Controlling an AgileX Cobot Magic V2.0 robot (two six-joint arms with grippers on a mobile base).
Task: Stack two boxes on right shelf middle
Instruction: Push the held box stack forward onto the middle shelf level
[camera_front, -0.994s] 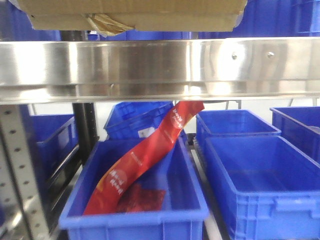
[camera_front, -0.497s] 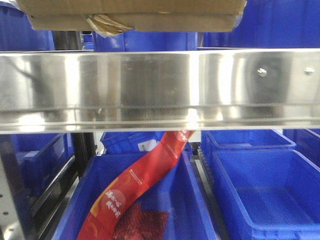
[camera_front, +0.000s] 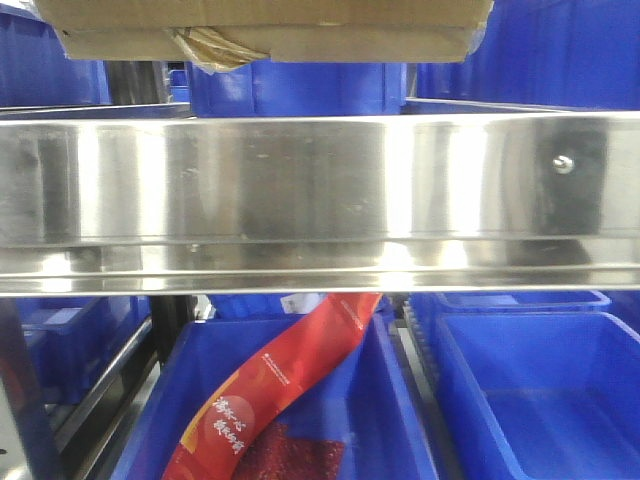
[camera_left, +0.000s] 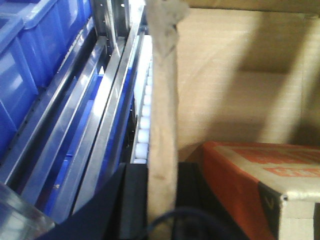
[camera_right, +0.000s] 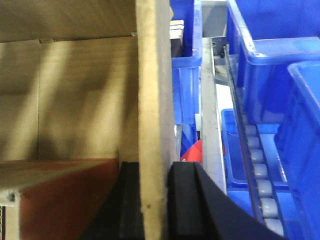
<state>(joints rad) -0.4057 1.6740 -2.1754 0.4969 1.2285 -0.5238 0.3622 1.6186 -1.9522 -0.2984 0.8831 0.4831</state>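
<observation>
Shelf (camera_front: 300, 200) lower in view now, boxes (camera_front: 270, 25) above, red banner (camera_front: 290, 375) beneath

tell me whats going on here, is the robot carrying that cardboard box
Yes. Both arms hold an open cardboard box by its side walls: the left pincer is clamped on one wall and the right pincer on another. In the front view its taped underside is visible. It is above the steel shelf rail and does not visibly rest on it. Below it are blue bins.
</observation>
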